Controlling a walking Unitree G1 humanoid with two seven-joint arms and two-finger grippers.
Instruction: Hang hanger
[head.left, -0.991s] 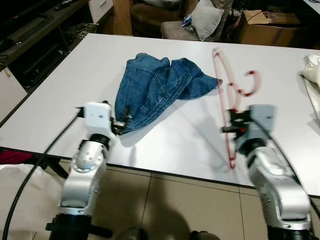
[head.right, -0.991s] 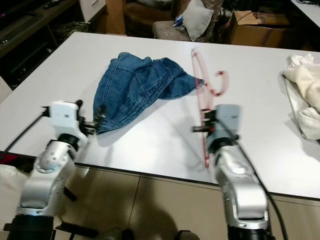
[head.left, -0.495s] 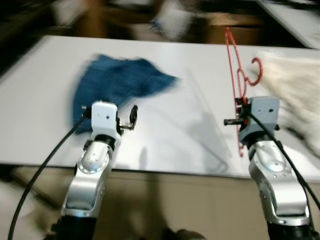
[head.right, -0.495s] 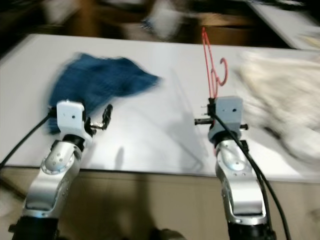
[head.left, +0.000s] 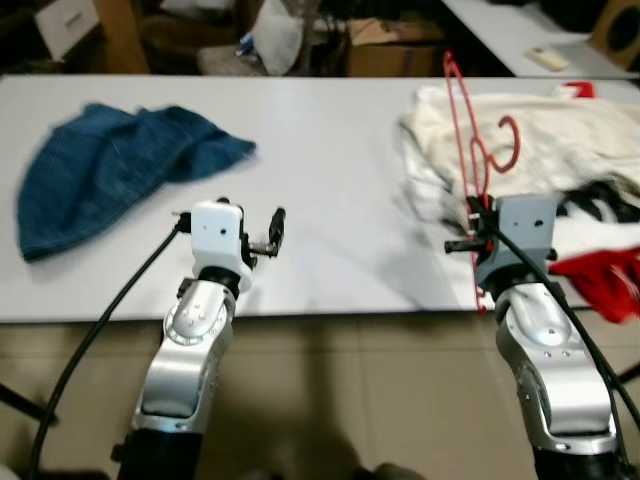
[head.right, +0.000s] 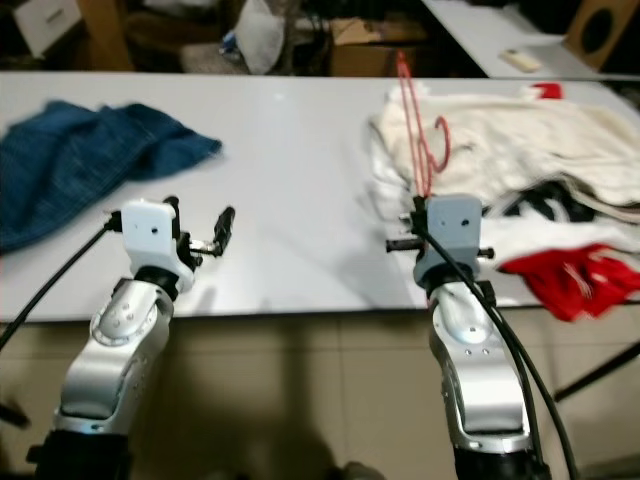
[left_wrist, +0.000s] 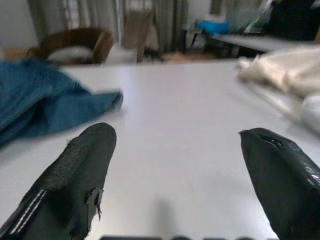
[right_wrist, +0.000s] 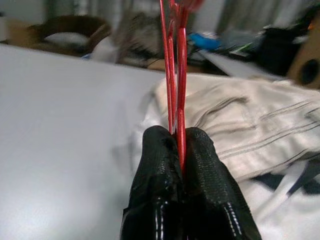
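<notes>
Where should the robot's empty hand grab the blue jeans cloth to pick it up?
Probably the pointed corner of the blue denim cloth: it sticks out flat toward the open left gripper, with bare table around it. Come in low from that side.

The red hanger runs off the top of the right wrist view, so its hook is lost there. In the head views, the right end effector has its fingertips showing just left of its own grey housing. The blue denim garment is cut by the frame's left edge. The cream clothes and a red cloth run past the right edge, and dark patches among them are too blurred to name. Beyond the tabletop, the clutter is smeared.
</notes>
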